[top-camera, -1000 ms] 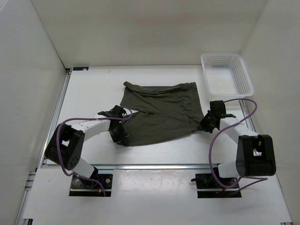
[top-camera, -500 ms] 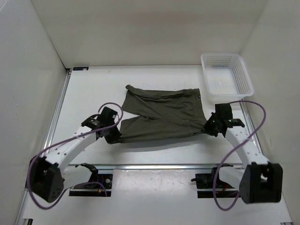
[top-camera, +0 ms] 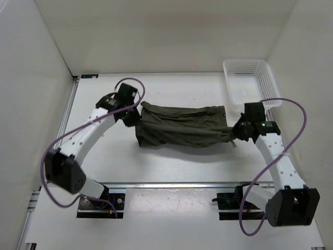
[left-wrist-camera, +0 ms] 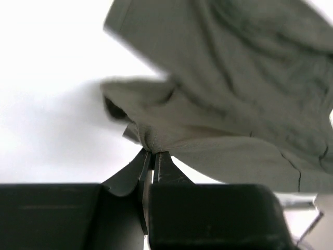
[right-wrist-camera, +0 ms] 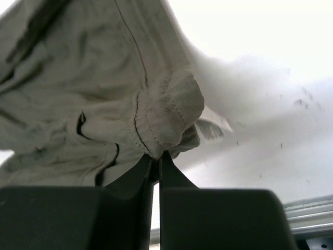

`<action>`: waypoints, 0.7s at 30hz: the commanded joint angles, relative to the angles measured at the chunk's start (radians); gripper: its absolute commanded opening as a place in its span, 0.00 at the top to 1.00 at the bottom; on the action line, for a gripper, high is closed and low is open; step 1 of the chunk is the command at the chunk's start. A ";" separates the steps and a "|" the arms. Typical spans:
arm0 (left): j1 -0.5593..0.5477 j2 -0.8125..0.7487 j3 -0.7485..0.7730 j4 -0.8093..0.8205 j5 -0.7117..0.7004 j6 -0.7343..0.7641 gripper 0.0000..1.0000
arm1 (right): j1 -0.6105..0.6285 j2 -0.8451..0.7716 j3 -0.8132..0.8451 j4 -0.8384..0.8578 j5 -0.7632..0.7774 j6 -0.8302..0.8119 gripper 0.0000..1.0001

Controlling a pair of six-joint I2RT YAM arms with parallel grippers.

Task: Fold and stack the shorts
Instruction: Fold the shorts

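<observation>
Across the middle of the white desk (top-camera: 104, 156), the dark olive-green, wrinkly fabric shorts (top-camera: 182, 126) stretch between my two arms, bunched into a long band whose lower part seems to sag onto the surface. My left end effector (left-wrist-camera: 152, 155) is pinched almost fully together on a gathered corner of cloth at the shorts' left end. The wrist view shows the fabric puckered right at the tips, so I have a fold of material rather than a flat edge. My right end effector (right-wrist-camera: 155, 158) is likewise nearly closed, clamped on a thick, ribbed, stitched edge at the right end.

I hold both ends at once so the garment spans evenly and one half can be carried over the other as a single sheet. A one-sided hold would let it twist. Gripping at the outer corners should keep the fold line straight. I judge the first fold to be under way, not yet laid flat. The white plastic mesh basket (top-camera: 244, 61) stands at the far right corner, apart from the shorts.
</observation>
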State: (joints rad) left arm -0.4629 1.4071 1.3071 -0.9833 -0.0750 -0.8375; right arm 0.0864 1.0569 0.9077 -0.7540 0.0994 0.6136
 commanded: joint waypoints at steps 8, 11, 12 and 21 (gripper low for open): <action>0.134 0.407 0.374 0.006 -0.023 0.138 0.90 | 0.006 0.328 0.290 0.137 0.069 -0.081 1.00; 0.147 0.486 0.475 0.006 0.007 0.152 0.90 | 0.006 0.416 0.356 0.163 0.069 -0.081 1.00; 0.159 0.539 0.535 -0.003 0.007 0.162 0.90 | 0.006 0.439 0.373 0.163 0.078 -0.081 1.00; 0.219 0.957 1.033 -0.054 0.115 0.233 0.71 | 0.006 0.816 0.739 0.185 0.054 -0.072 0.76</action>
State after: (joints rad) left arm -0.2745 2.2509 2.1925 -1.0122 -0.0120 -0.6514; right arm 0.0956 1.7859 1.5082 -0.6117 0.1436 0.5598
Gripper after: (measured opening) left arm 0.249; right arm 0.193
